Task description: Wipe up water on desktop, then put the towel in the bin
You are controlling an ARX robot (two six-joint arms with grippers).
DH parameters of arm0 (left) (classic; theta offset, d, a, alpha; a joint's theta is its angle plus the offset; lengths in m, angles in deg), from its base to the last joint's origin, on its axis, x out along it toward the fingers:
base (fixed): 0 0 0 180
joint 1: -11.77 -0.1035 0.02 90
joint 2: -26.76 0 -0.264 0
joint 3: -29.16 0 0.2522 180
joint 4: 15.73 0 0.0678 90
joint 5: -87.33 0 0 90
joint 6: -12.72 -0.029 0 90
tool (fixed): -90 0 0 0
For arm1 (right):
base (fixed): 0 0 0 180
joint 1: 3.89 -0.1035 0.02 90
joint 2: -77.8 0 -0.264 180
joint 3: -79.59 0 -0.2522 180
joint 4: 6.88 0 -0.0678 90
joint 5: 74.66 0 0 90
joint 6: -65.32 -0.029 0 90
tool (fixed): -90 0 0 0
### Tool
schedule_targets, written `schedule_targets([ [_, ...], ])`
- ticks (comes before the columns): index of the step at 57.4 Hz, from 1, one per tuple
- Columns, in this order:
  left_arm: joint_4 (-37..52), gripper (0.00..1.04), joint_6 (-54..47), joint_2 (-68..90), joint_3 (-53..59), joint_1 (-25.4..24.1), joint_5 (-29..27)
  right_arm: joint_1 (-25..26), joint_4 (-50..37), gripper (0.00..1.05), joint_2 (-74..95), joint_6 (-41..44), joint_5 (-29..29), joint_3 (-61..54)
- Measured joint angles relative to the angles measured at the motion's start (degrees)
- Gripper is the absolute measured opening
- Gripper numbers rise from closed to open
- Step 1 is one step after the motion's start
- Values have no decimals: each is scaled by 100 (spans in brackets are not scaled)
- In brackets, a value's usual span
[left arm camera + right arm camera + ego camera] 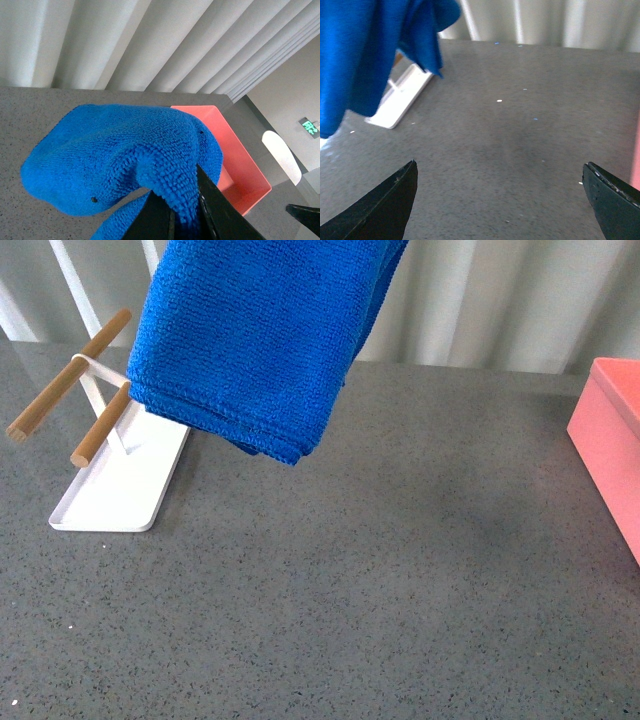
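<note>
- The left gripper [183, 212] pinches a bunch of the towel [260, 340] and holds it high, clear of the desktop [400, 570].
- The cloth hangs folded, and its low corner dangles to the right of the white tray [120, 495] and its wooden rods [65, 388].
- The right gripper [500, 170] is spread wide and empty over bare stone.
- The bin [610, 440] sits far right, well apart from the towel.

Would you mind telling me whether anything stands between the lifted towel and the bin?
Nothing visible does. The towel hangs from the left claw above the desktop, and only bare desktop stretches to the bin. The white tray sits on the opposite side.
</note>
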Motion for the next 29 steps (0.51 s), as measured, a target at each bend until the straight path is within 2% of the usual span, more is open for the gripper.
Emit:
schedule_targets([
  [11,0,4,0,0,2,0,2,-713,-1036,98,1224,-92,-852,555],
  [22,0,4,0,0,0,0,0,-1193,-1692,98,2490,-389,-660,1287],
  [29,0,4,0,0,2,0,2,-1408,-2028,98,3185,-581,-789,1679],
])
